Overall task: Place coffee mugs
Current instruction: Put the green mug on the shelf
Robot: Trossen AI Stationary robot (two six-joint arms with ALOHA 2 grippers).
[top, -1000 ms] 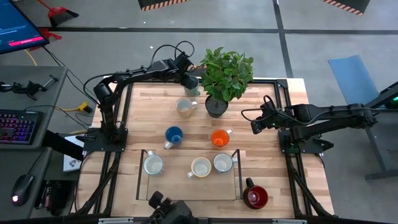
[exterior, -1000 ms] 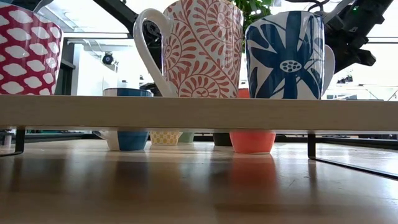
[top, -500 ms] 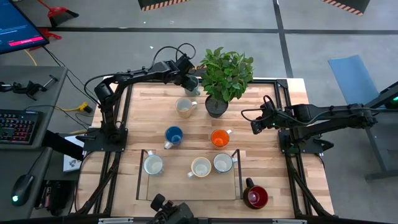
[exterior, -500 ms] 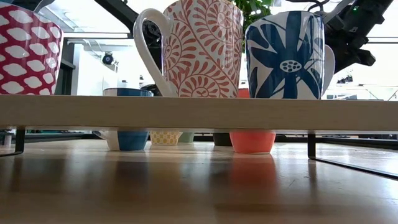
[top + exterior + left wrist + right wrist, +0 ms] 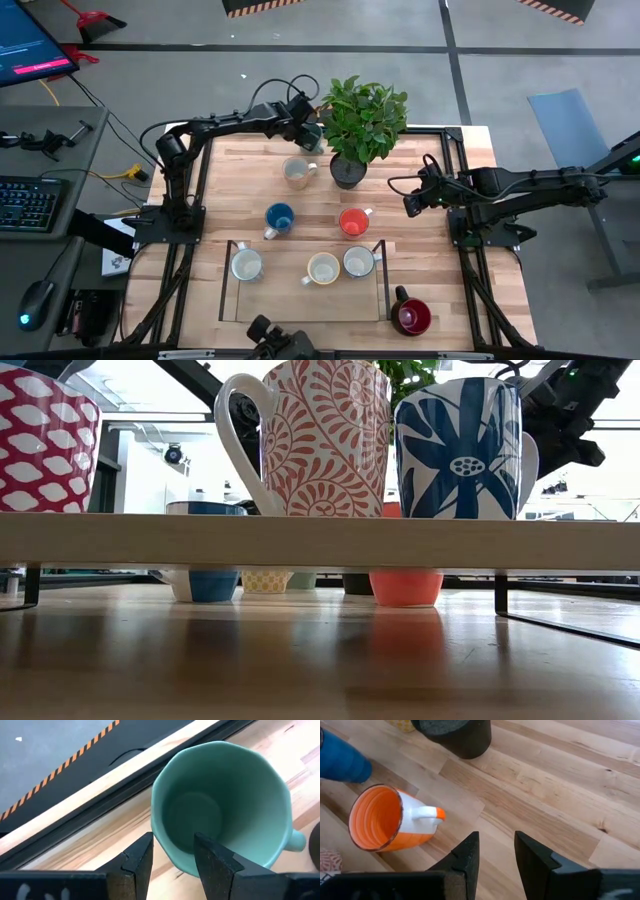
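**Left end effector lining up over the teal mug's rim**

Here the left end effector (image 5: 172,857) is lining up to grip the teal mug (image 5: 222,802) by its rim, one finger inside and one outside, at the table's (image 5: 420,270) far edge beside the potted plant (image 5: 362,120). The right end effector (image 5: 495,852) is hovering narrowly parted near the orange mug (image 5: 385,818).

Eight coffee mugs (image 5: 279,217) (three on the rack (image 5: 228,288)), one potted plant (image 5: 361,122).
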